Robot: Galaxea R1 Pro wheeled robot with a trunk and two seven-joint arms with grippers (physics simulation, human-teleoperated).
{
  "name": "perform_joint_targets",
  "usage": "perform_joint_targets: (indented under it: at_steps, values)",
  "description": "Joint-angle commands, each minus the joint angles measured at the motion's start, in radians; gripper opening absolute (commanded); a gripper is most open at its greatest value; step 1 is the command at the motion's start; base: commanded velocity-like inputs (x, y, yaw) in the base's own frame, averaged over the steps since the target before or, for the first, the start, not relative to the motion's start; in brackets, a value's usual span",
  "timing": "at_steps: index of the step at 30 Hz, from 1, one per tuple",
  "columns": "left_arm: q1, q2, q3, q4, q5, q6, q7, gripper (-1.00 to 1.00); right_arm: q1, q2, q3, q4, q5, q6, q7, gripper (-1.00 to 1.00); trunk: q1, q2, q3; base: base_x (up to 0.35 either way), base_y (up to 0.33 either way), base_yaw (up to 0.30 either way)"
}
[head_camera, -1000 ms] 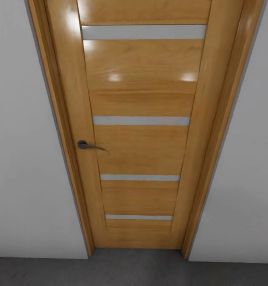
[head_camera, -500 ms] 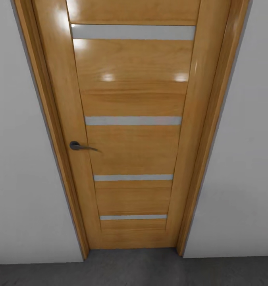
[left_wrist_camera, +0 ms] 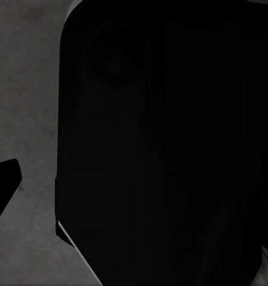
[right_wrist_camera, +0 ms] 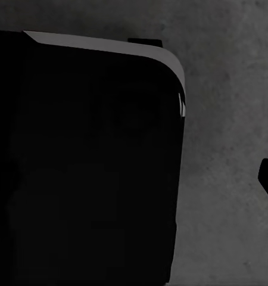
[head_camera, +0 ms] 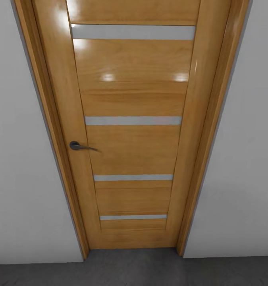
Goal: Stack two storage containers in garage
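Head view: we are facing a closed wooden door (head_camera: 132,131), its handle (head_camera: 79,146) toward our left arm's side, grey floor (head_camera: 134,270) at its foot. Wrist views are looking past dark robot body (left_wrist_camera: 164,149) at concrete; bins are nowhere visible, pincer openings impossible to tell.

From the head view we see an evenly and brightly lit scene, sharp throughout, with the wooden door (head_camera: 132,131) leaning outward toward the top in wide-angle distortion. Soft white glare spots sit on its glossy upper panels, as from lights above. The white walls (head_camera: 22,159) shade gently grey, and the concrete floor (head_camera: 134,270) stays dim. Both wrist views are dark: a black, featureless bulk (left_wrist_camera: 164,143) swallows detail, and the mottled floor beside it looks grainy and soft.
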Motion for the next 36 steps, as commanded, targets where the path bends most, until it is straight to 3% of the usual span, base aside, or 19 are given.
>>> perform_joint_targets:
  at_steps: [1,13,27,36]
  values:
    - [0.000,0.000,0.001,0.000,0.010,-0.001,0.000,1.00,-0.001,0.000,0.001,0.001,0.004,-0.003,-0.001,1.00,0.000,-0.001,-0.001,0.000,0.000,0.000]
    - [0.000,0.000,0.001,0.000,0.010,-0.001,0.000,1.00,-0.001,0.000,0.002,0.001,0.004,-0.004,-0.001,1.00,0.000,-0.001,-0.001,0.026,0.019,0.000]
    - [0.000,0.000,0.001,0.000,0.010,-0.001,0.000,1.00,-0.001,0.005,0.002,0.001,0.004,-0.004,-0.001,1.00,0.000,-0.001,-0.001,0.143,0.125,-0.002]
    - [0.000,0.000,0.001,0.000,0.010,-0.001,0.000,1.00,-0.001,0.007,0.000,0.001,0.004,-0.004,-0.001,1.00,0.000,-0.001,-0.001,0.044,0.039,-0.179]
